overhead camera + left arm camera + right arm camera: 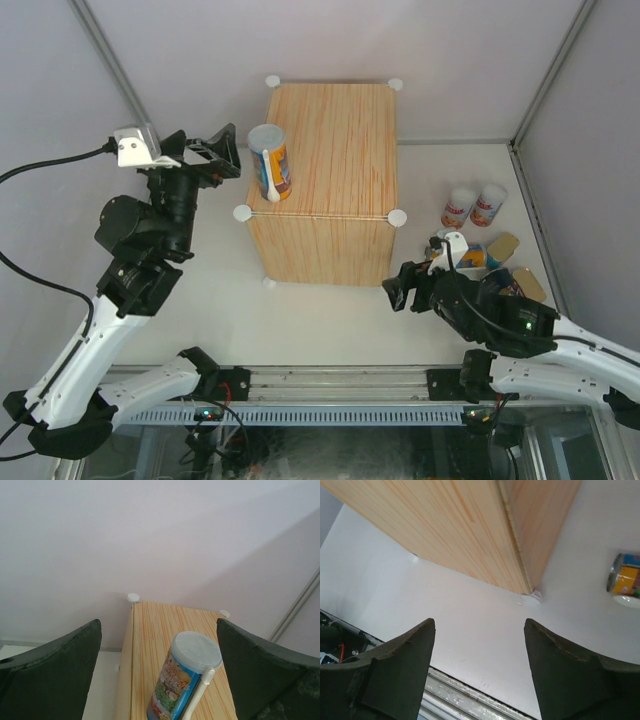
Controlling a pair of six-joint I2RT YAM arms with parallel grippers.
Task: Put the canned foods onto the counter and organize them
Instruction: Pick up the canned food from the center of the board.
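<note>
Now, with left claw spread wide and empty just beside the tall can standing at the left edge of the counter, and right claw parted, holding nothing, near its front right corner: turn right claw toward the short cans on the table, straddle one squarely, lift clear of the rest, set upright near the tall can

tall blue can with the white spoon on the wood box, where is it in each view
Top external: tall can stands upper middle, on the counter's left edge.
Left wrist: bottom centre, upright on the counter.
Right wrist: not in it; the other can at the right edge is on the table.
Shared landmark: the wood-grain counter, in all three.
</note>
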